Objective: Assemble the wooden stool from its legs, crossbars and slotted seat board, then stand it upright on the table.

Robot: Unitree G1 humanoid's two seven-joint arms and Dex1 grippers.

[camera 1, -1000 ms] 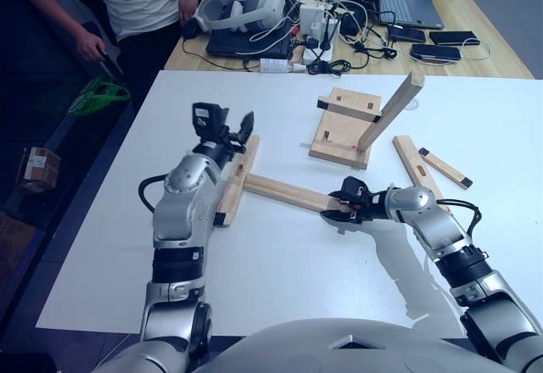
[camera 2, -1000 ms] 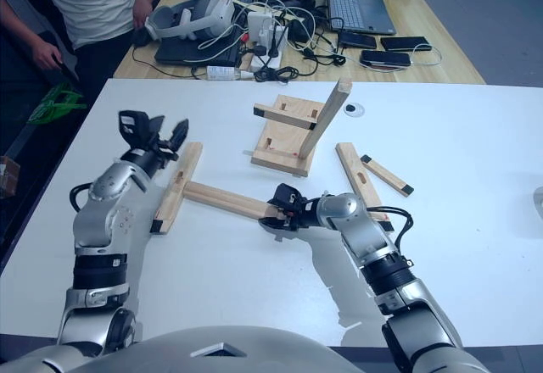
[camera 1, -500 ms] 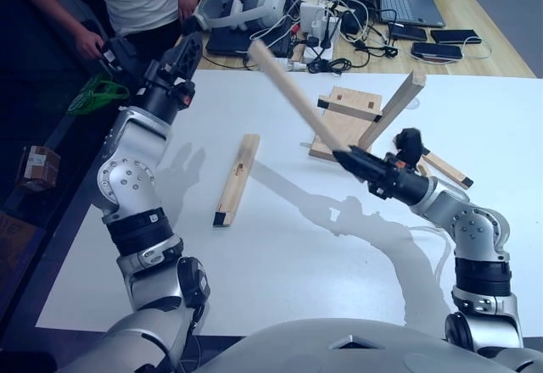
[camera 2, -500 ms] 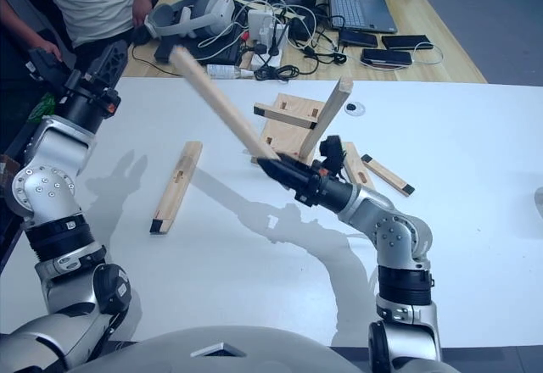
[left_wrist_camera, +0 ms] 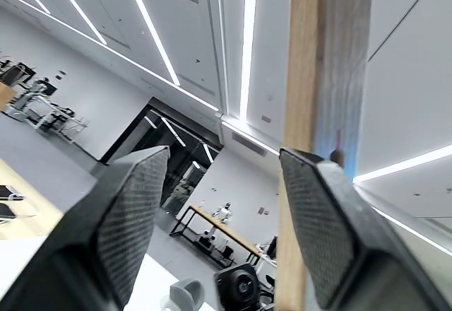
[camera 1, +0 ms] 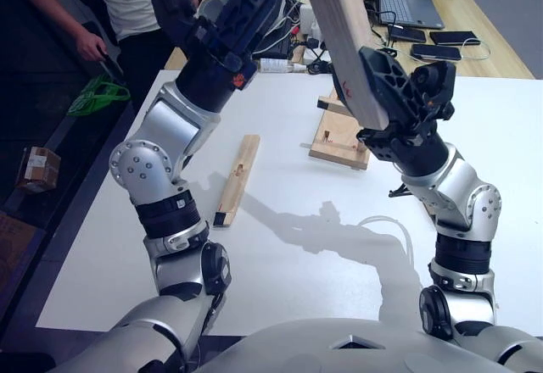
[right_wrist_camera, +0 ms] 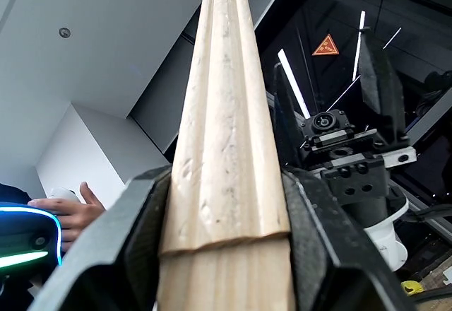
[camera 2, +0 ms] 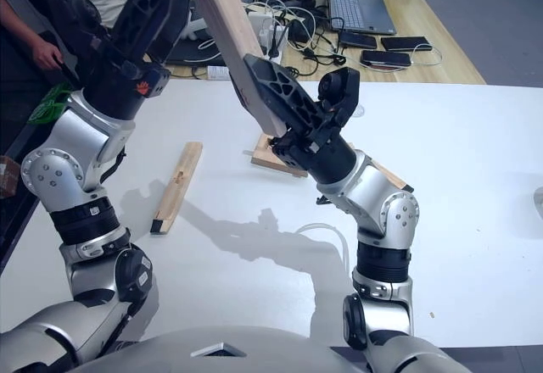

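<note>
Right gripper [right_wrist_camera: 226, 191]: raised high above the table's [camera 1: 297, 263] middle, both fingers clamped on the lower end of a long wooden bar [camera 1: 344, 25]. The bar slants up and toward the far left, well clear of the table. Left gripper [left_wrist_camera: 224, 177]: raised high over the far left of the table, fingers partly open with nothing between them, near the bar's upper part. Slotted leg [camera 1: 237, 178]: lies flat on the table, left of centre, one end dark. Seat board [camera 1: 338, 146]: lies on the table at far centre, partly hidden behind the right gripper. Desk [camera 1: 496, 51]: beyond the far edge, carrying laptops, cables and phones.
</note>
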